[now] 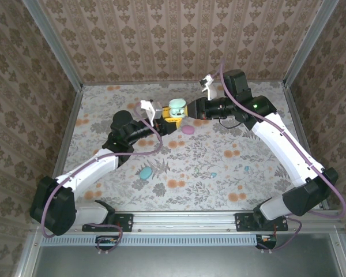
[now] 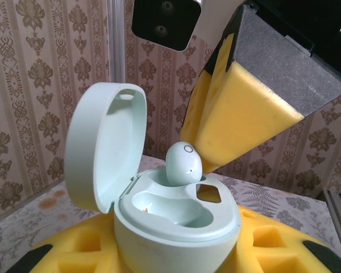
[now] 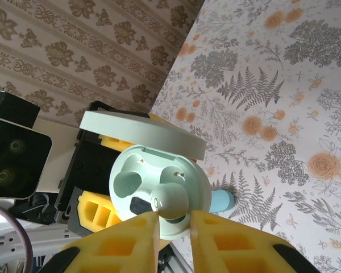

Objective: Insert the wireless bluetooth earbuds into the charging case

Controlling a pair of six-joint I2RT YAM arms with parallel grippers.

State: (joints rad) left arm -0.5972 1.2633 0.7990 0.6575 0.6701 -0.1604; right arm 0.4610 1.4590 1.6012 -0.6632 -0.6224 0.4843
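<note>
The mint charging case [image 2: 176, 219] stands upright with its lid [image 2: 102, 142] swung open, and my left gripper [image 2: 170, 253] is shut on its body. A mint earbud [image 2: 184, 164] stands tilted in the far socket, only partly in. The near socket is empty. My right gripper [image 3: 175, 219] is shut on that earbud [image 3: 170, 199], with its yellow foam fingers [image 3: 131, 239] on either side of it, right over the case [image 3: 131, 170]. From above, the case [image 1: 177, 107] sits between both grippers at the back middle of the table.
A pink case [image 1: 188, 129] lies just in front of the grippers and a teal case [image 1: 145, 171] nearer the left arm. Two tiny buds [image 1: 214, 174] [image 1: 246, 169] lie on the floral cloth to the right. A blue rounded item [image 3: 224, 199] lies under the case.
</note>
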